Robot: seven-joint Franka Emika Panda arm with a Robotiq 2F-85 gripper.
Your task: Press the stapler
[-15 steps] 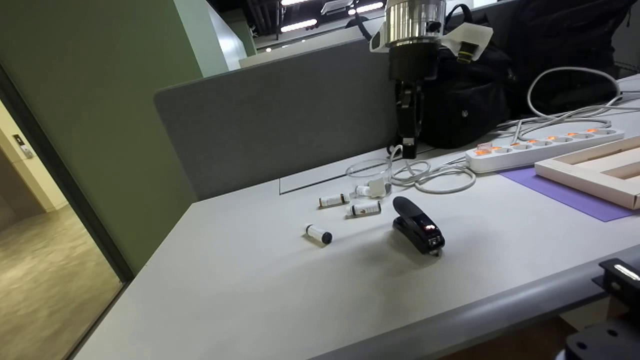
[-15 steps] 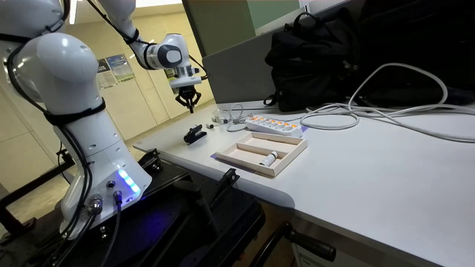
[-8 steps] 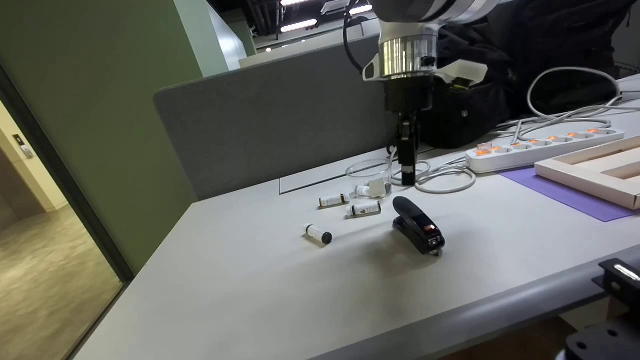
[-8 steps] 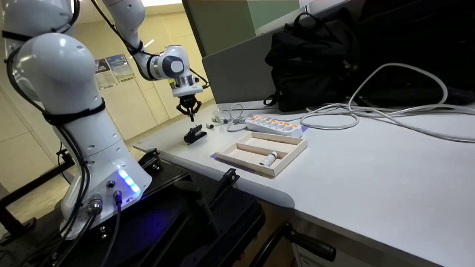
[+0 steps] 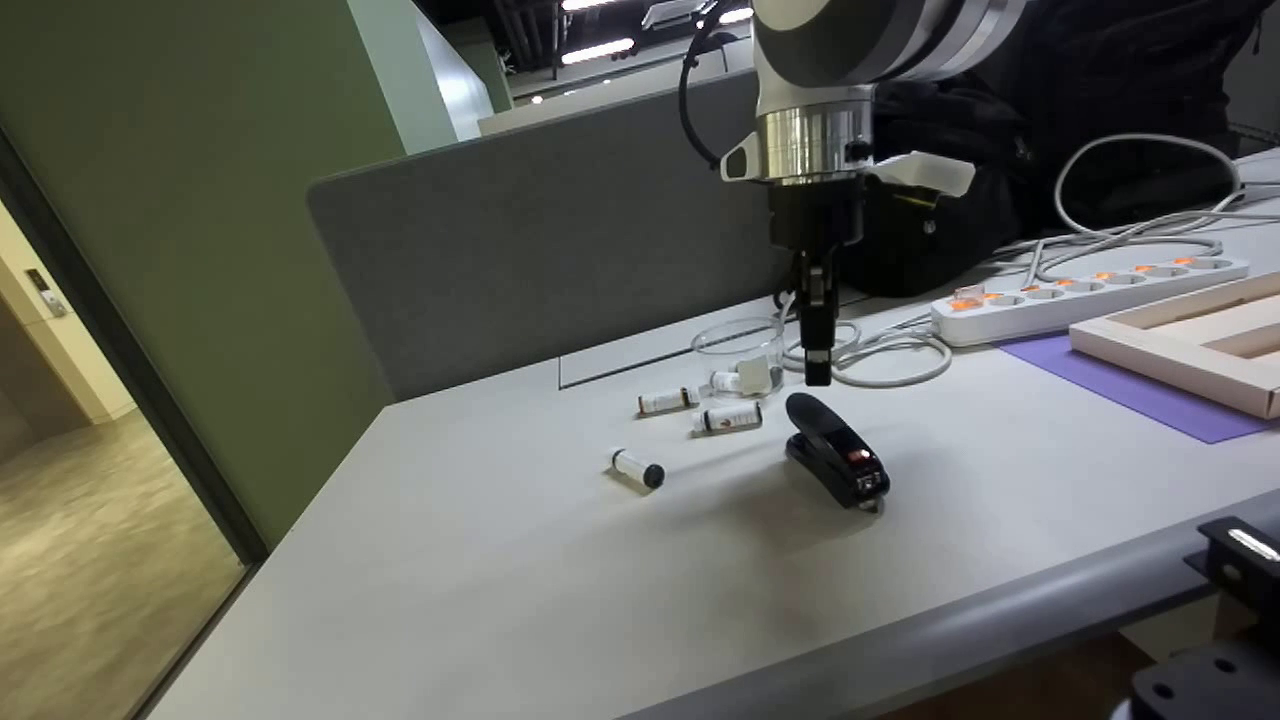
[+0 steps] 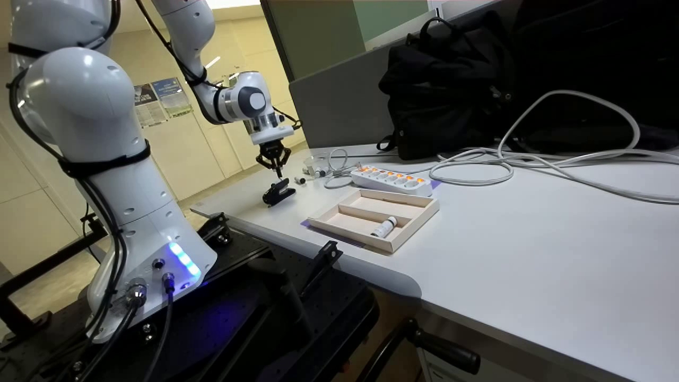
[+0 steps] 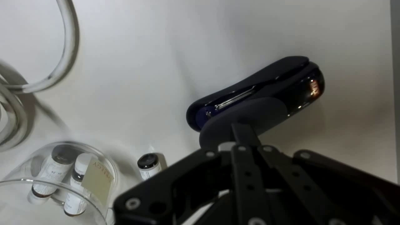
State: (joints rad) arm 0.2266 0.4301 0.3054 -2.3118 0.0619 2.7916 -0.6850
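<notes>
Bg ceiling lights (image 5: 598,51) are glaring in an exterior view; table (image 5: 480,560) is taking soft shadows. Bags (image 6: 445,90) are showing v. dark, losing detail. LEDs (image 6: 184,259) are glowing blue. Wrist pic's looking dim, w/ cable (image 7: 69,34) casting shadow & stapler (image 7: 259,106) glinting.

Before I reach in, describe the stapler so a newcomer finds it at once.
In an exterior view, start from the white table and the orange-lit power strip on it; lower and further left in the picture sits the stapler. It is wedge-shaped, gaping toward its far end. Unlike the white bottles nearby, it is black and bulkier.
</notes>
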